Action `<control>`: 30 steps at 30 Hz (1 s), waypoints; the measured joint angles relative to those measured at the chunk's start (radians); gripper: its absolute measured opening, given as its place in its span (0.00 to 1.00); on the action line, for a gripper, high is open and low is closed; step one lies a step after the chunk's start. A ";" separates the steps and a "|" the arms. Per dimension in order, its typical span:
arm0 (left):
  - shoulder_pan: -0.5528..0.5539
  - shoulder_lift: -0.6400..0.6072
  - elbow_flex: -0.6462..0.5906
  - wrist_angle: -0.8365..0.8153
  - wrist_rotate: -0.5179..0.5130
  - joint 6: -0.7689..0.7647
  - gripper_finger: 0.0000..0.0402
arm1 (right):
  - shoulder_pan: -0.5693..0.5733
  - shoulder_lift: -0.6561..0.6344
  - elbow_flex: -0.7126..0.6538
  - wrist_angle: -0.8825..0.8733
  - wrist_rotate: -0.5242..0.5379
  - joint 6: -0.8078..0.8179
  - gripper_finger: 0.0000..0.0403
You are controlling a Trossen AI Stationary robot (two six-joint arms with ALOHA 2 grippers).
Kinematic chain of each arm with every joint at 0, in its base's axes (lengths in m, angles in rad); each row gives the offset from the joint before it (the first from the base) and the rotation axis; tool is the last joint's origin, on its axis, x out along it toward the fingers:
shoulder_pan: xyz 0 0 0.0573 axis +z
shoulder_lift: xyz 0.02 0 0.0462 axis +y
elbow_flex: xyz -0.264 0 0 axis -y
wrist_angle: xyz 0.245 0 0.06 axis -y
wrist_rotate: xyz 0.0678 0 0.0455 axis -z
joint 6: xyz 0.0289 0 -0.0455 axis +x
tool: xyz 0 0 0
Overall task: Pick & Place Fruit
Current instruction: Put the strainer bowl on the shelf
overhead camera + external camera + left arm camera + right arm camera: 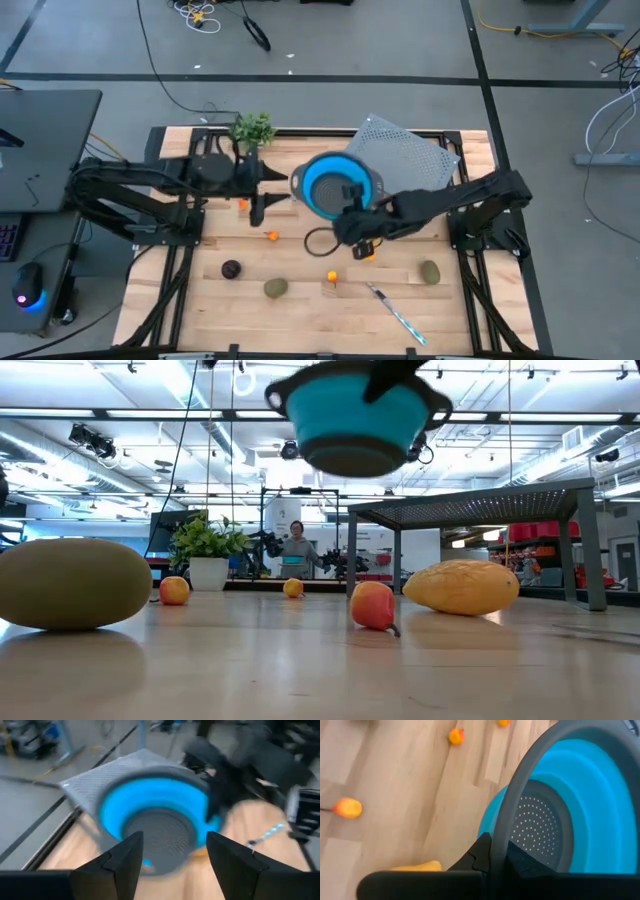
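A blue colander (330,185) with a grey rim hangs above the table's middle, held by my right gripper (352,212), which is shut on it. My left gripper (272,186) stands open just left of the colander and touches nothing. On the wooden table lie the fruit: small orange ones (271,237) (332,277) (243,205), a dark purple ball (231,269) and two olive-green ovals (276,288) (429,271). The elongated yellow one (462,587) lies on the table and is mostly hidden under my right arm in the high view. My right gripper pinches the colander's grey rim (499,837) on its near side, one finger inside the bowl and one outside. The fingers slant down from the table's right. The colander (355,415) hangs clear of the table, slightly tilted.
A grey perforated rack (410,155) stands at the far right, behind the colander. A leafy green sprig (253,128) stands at the far edge. A blue-handled knife (397,313) lies near the front edge. The table's front left holds only scattered fruit.
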 joint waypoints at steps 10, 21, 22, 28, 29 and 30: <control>-0.077 -0.002 -0.174 0.483 0.013 0.170 0.56 | -0.131 -0.154 0.002 -0.221 -0.036 0.162 0.05; -0.091 0.010 -0.229 0.553 0.044 0.153 0.56 | -0.262 -0.157 0.001 -0.273 -0.101 0.190 0.05; -0.091 0.010 -0.229 0.554 0.044 0.153 0.56 | -0.271 -0.157 0.001 -0.268 -0.099 0.190 0.05; -0.119 0.010 -0.229 0.545 0.042 0.133 0.56 | -0.330 -0.152 -0.040 -0.265 -0.068 0.194 0.05; -0.125 0.010 -0.229 0.539 0.043 0.130 0.56 | -0.339 -0.152 -0.054 -0.272 -0.066 0.201 0.05; -0.130 0.010 -0.229 0.531 0.044 0.129 0.56 | -0.344 -0.154 -0.068 -0.286 -0.062 0.212 0.05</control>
